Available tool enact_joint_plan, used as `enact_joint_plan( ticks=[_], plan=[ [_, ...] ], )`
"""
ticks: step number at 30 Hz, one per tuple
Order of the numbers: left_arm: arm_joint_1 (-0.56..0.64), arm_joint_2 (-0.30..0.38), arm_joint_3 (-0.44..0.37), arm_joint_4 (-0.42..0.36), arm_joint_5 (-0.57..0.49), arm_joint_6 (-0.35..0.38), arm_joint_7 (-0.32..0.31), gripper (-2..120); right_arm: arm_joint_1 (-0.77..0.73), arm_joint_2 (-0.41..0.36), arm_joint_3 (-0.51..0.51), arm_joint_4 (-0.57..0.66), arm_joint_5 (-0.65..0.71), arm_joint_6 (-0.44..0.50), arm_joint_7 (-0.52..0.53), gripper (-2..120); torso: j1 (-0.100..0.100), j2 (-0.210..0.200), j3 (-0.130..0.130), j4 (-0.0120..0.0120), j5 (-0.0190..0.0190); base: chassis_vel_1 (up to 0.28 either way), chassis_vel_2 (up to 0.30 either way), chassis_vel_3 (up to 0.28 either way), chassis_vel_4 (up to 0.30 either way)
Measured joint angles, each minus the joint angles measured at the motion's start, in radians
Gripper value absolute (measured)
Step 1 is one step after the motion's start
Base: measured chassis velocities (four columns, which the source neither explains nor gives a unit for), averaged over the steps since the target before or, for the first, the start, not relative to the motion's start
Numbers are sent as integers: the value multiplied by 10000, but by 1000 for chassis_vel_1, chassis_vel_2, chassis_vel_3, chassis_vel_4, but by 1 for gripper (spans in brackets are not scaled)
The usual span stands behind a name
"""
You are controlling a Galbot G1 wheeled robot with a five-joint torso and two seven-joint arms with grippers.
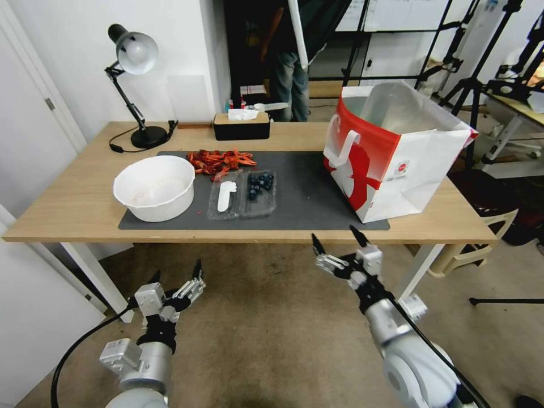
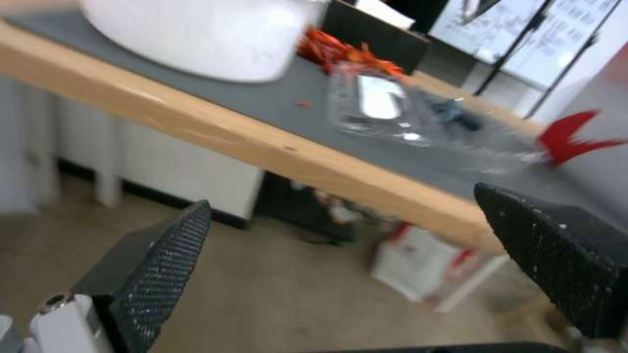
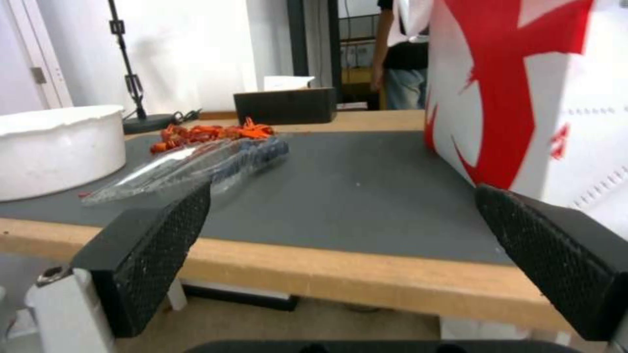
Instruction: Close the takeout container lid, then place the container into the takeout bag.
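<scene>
Both arms are silver-grey cylinders with black collars at the wrists. The left hand (image 1: 175,277) has a white block body, ribbed metal linkages and two black pointed fingers (image 2: 164,260) whose inner faces are finely knurled. The right hand (image 1: 335,239) is built the same: white housing, ribbed silver links, black tapered fingers (image 3: 157,250) with cross-hatched pads. A black cable loops away from the left arm at 8 o'clock; another runs down the right forearm toward 5 o'clock.
</scene>
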Motion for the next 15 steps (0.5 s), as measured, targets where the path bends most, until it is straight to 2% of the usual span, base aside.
enact_joint_plan(
  ticks=[2, 3, 5, 6, 8, 9, 10, 11, 12, 13, 15],
  plan=[
    [-236, 335, 52, -345, -2074, 609, -231, 100, -34, -3, -35, 29, -17, -9, -83, 100, 0, -1, 0, 2, 1, 0, 0, 0, 0],
    [-236, 335, 52, -345, -2074, 609, -231, 100, -34, -3, -35, 29, -17, -9, -83, 100, 0, -1, 0, 2, 1, 0, 0, 0, 0],
    [-644, 592, 13, -526, -3834, 810, -470, 100, 21, -45, -102, 29, -17, -57, -156, 100, 0, -1, 1, 6, 1, 0, 0, 0, 0],
    [-644, 592, 13, -526, -3834, 810, -470, 100, 21, -45, -102, 29, -17, -57, -156, 100, 0, -1, 1, 6, 1, 0, 0, 0, 0],
    [-1183, 834, -39, -619, -5455, 959, -850, 100, 36, -45, -181, 29, -18, -113, -188, 100, 0, -1, 2, 3, 0, 0, 0, 0, 0],
    [-1183, 834, -39, -619, -5455, 959, -850, 100, 36, -45, -181, 29, -18, -113, -188, 100, 0, -1, 2, 3, 0, 0, 0, 0, 0],
    [-1603, 1026, -20, -622, -6434, 1011, -1240, 100, -29, -10, -202, 58, -39, -155, -204, 100, 1, -2, 2, 7, 2, 0, 0, 0, 0],
    [-1917, 1133, 24, -603, -6944, 1009, -1498, 100, -102, 18, -209, 103, -42, -213, -208, 100, 0, -1, 2, 5, 0, 0, 0, 0, 0],
    [-1917, 1133, 24, -603, -6944, 1009, -1498, 100, -102, 18, -209, 103, -42, -213, -208, 100, 0, -1, 2, 5, 0, 0, 0, 0, 0],
    [-2528, 1318, 100, -513, -7877, 986, -1980, 100, -236, 74, -209, 216, -42, -338, -207, 100, 1, -1, 1, -1, -3, 0, 0, 0, 0],
    [-3317, 1522, 189, -235, -8790, 920, -2372, 100, -336, 150, -175, 310, -93, -427, -207, 100, 1, -1, 2, -1, -1, 0, 0, 0, 0]
  ],
)
